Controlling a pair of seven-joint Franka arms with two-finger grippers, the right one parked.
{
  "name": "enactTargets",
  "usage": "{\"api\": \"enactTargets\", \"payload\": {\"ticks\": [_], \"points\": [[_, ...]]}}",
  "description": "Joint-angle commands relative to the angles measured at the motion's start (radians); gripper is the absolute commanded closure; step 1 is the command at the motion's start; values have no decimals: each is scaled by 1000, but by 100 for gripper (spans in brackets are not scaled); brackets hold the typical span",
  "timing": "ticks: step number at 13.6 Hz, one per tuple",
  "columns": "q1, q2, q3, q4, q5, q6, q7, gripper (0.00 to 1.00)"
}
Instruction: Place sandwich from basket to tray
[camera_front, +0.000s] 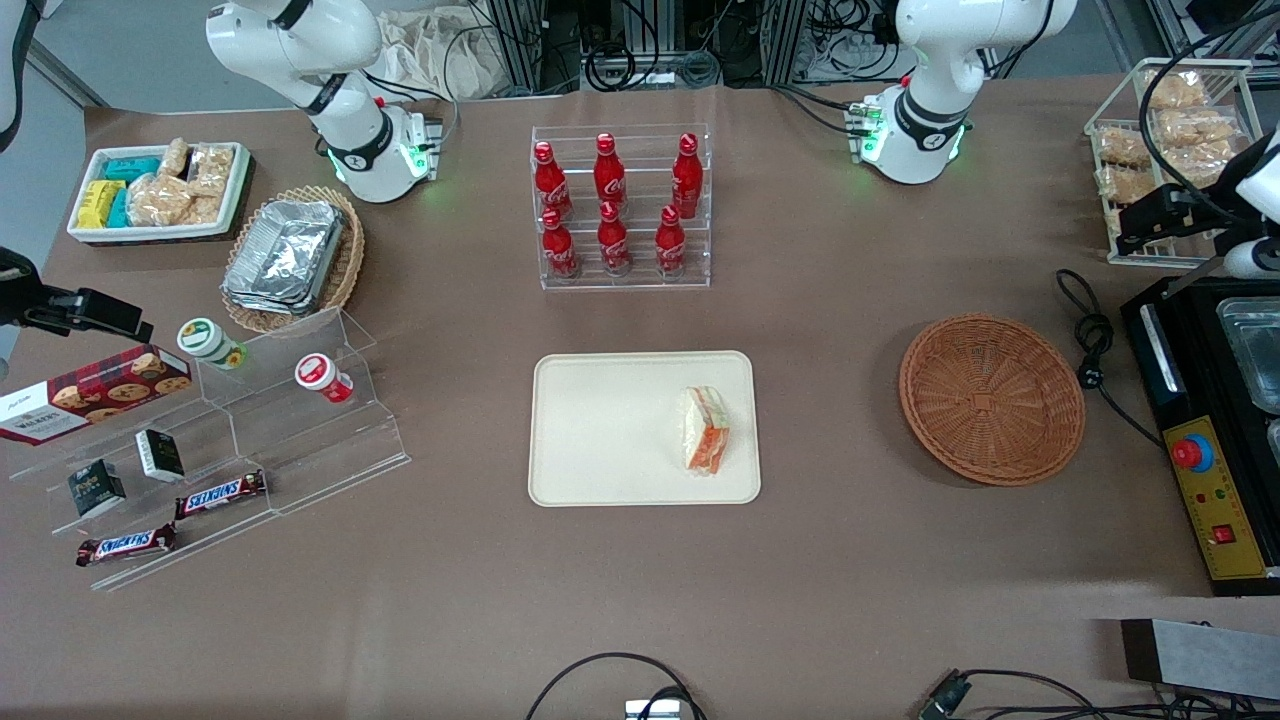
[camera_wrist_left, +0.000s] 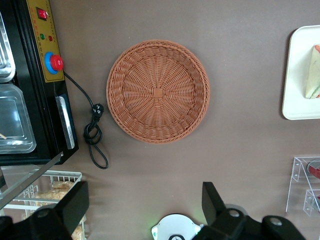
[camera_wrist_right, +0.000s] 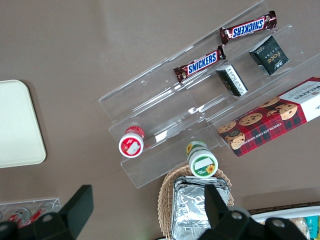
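The sandwich (camera_front: 705, 432) lies on the cream tray (camera_front: 600, 430), at the tray's end toward the working arm; its orange-red and green filling shows. The reddish-brown wicker basket (camera_front: 990, 398) stands empty beside the tray, toward the working arm's end of the table. My left gripper (camera_front: 1150, 222) hangs high above the table edge, farther from the front camera than the basket and apart from it. In the left wrist view the gripper (camera_wrist_left: 145, 202) is open and empty, with the basket (camera_wrist_left: 157, 91), the tray's end (camera_wrist_left: 300, 70) and the sandwich (camera_wrist_left: 312, 75) in sight.
A black appliance with a red button (camera_front: 1215, 440) and its coiled cable (camera_front: 1092, 345) lie beside the basket. A wire rack of bagged pastries (camera_front: 1160, 130) stands under the gripper. A rack of red bottles (camera_front: 620, 205) stands farther back than the tray.
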Motion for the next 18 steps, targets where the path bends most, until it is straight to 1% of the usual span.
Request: {"api": "enactTargets", "payload": {"ticks": [1, 6, 18], "points": [[-7, -19, 2, -3, -2, -26, 8, 0], [-36, -26, 2, -2, -1, -24, 4, 0], [-36, -25, 2, -3, -2, -23, -3, 0]]}}
